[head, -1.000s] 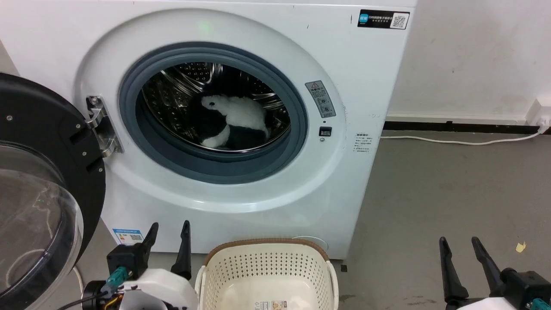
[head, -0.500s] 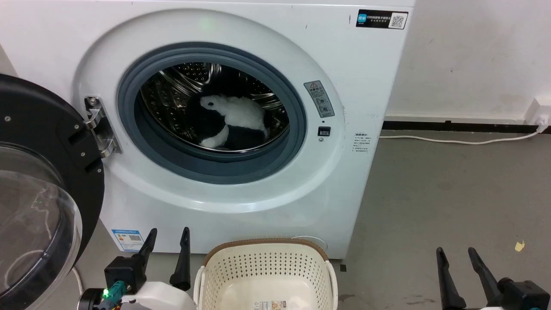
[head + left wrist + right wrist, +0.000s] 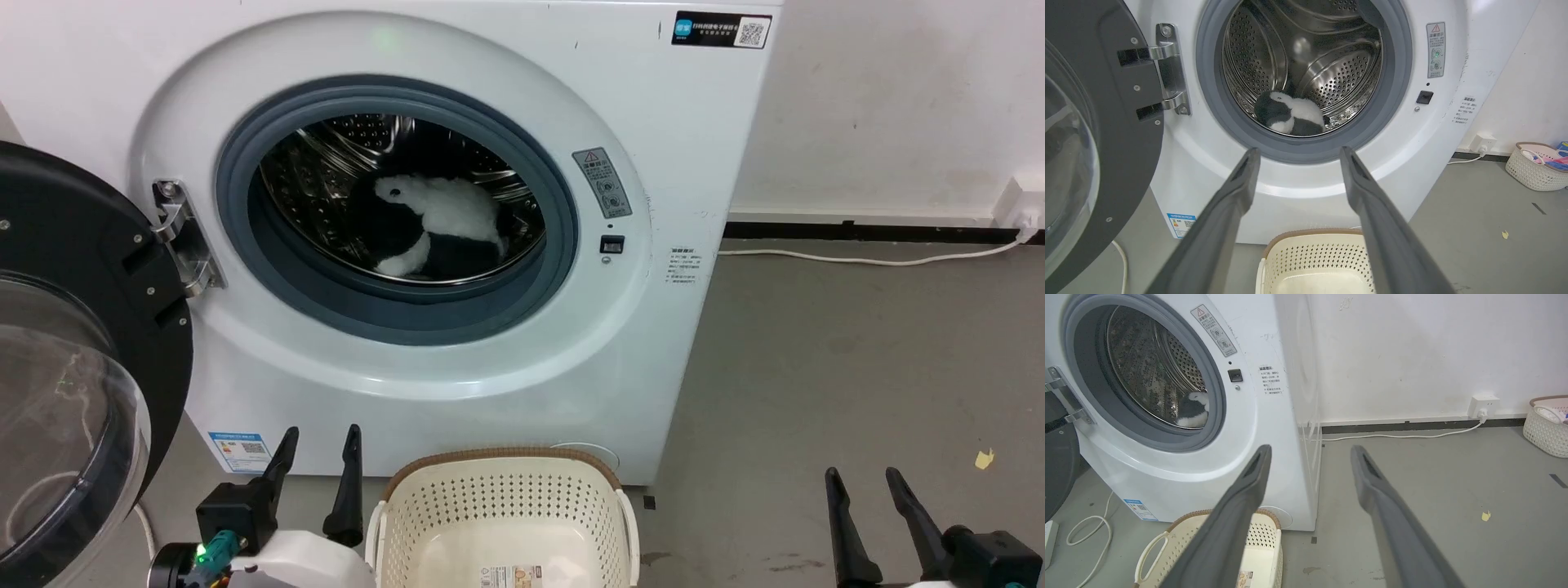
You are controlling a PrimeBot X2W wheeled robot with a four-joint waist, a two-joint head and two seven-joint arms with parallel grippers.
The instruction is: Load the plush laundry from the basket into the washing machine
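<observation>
The black-and-white plush laundry lies inside the steel drum of the white washing machine, whose black-framed glass door hangs open at the left. The cream basket stands on the floor in front of the washer, with just a label sticker on its floor. My left gripper is open, low and just left of the basket. My right gripper is open over the grey floor at the lower right. Neither holds anything.
A white cable runs along the floor to a wall socket at the right. A second basket with items stands far right by the wall. Another cable loops on the floor left of the washer. A yellow scrap lies on the floor.
The head view has shifted slightly, so the washer sits a little further left and higher. The right gripper has sunk lower in the view. The plush has stayed in the drum.
</observation>
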